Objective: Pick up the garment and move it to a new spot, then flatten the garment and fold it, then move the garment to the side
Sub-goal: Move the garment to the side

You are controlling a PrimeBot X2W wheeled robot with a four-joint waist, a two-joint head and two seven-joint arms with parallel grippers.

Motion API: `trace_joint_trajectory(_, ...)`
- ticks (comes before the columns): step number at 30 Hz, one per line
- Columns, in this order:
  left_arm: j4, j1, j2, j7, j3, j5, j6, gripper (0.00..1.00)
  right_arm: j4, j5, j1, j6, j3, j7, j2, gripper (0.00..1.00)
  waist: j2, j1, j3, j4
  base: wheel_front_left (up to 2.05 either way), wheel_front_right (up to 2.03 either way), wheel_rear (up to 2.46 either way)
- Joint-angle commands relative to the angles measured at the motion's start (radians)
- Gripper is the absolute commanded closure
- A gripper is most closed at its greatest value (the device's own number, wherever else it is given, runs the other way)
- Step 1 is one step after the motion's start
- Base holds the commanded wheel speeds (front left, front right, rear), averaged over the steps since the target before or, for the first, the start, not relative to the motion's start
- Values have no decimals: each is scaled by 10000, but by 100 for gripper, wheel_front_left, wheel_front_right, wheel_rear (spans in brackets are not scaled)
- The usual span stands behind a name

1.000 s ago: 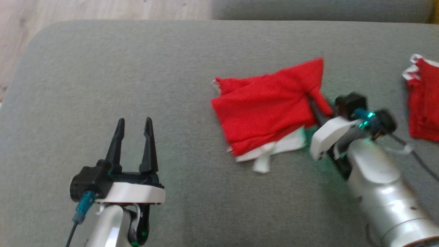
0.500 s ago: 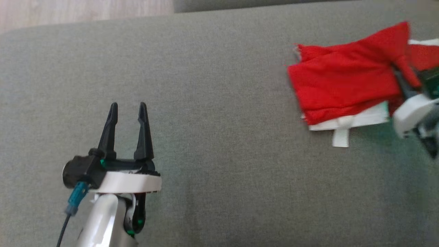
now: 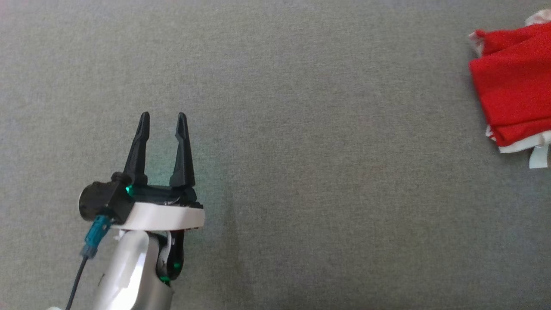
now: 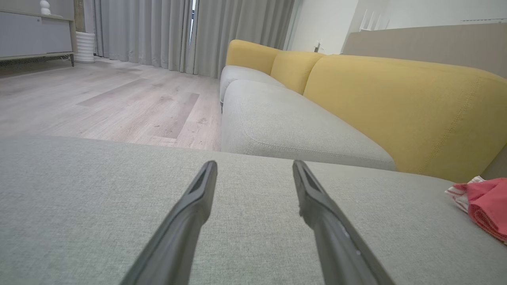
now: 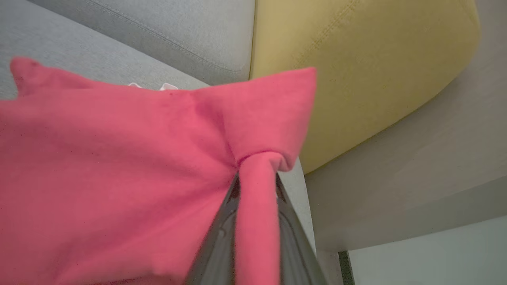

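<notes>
Grey cushion [image 3: 301,129] — broad, flat. Red garment [image 3: 512,86] folded at its right side — soft, light, limp, likely to sag; best taken by bunched corner. Right gripper [image 5: 256,186] pinching that corner. Left gripper [image 3: 162,116] spread, empty, well apart.

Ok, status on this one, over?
Left gripper open, empty, over grey cushion. Right gripper shut on red garment corner. Yellow backrest beyond garment.

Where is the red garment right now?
The red garment sits at the head view's far right edge on the grey cushion, well to the right of the left gripper. The right gripper is shut on a bunched corner of it.
</notes>
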Motion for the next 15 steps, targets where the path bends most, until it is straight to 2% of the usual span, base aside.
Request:
trace_joint_trajectory(1,-282,-333,56,-51,258,-43,-55,0,-61,-111,-116,-9,-122,56,-394,100,0,-2,82,56,0,0,0)
trace_joint_trajectory(9,-228,-499,56,-51,218,-48,-96,0,601,-791,-206,-9,-1185,429,78,100,0,-2,318,126,0,0,0)
trace_joint_trajectory(10,-214,-515,56,-51,227,-44,-100,0,678,-905,-211,-9,-1325,497,148,69,0,-2,322,119,0,0,0)
trace_joint_trajectory(11,-194,-530,56,-51,237,-39,-105,0,727,-1038,-214,-9,-1456,534,215,0,0,-2,318,111,0,0,0)
trace_joint_trajectory(15,-117,-565,56,-51,337,7,-120,0,667,-1429,-276,-9,-2084,336,583,0,0,-2,183,29,0,0,0)
